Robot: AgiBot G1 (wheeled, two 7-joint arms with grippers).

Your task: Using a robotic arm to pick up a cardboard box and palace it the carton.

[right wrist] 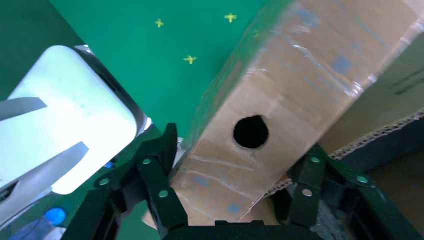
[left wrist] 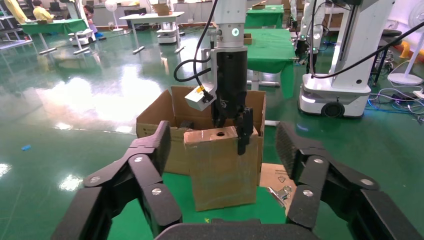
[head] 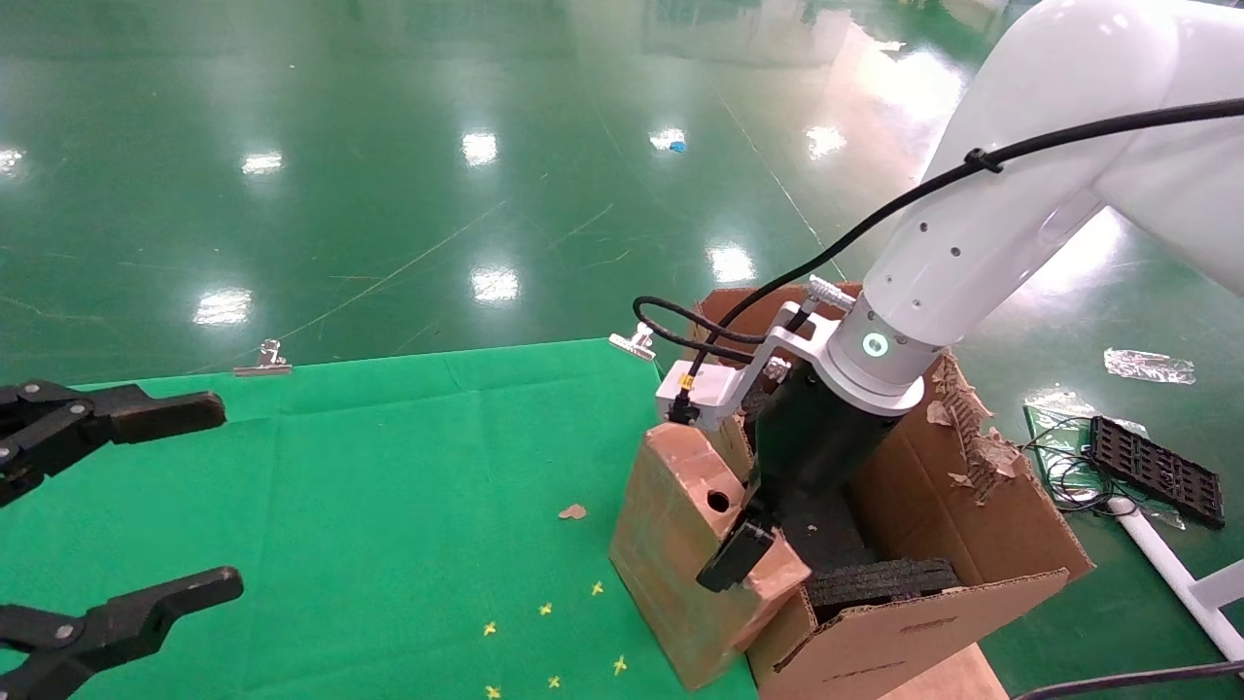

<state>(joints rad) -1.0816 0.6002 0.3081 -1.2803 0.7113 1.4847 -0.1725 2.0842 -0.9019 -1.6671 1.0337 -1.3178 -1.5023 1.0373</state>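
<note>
Pick under way: right gripper (head: pixel 743 530) closing on the cardboard box (head: pixel 680 554) at its holed top, tilted against the carton (head: pixel 972 544) wall, outside it; placing inside remains; left gripper (head: pixel 126 506) idle, spread open.

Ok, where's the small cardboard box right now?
In the head view the cardboard box stands at the green table's right edge, against the carton, with the right gripper closing on its top.

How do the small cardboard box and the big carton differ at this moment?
The cardboard box is slim, closed and tape-wrapped, with a round hole; the carton is far larger, open-topped, with upright flaps and a torn edge. The right gripper is closing on the box, tilted at the carton's wall; the carton stands ungripped. Both are brown cardboard.
</note>
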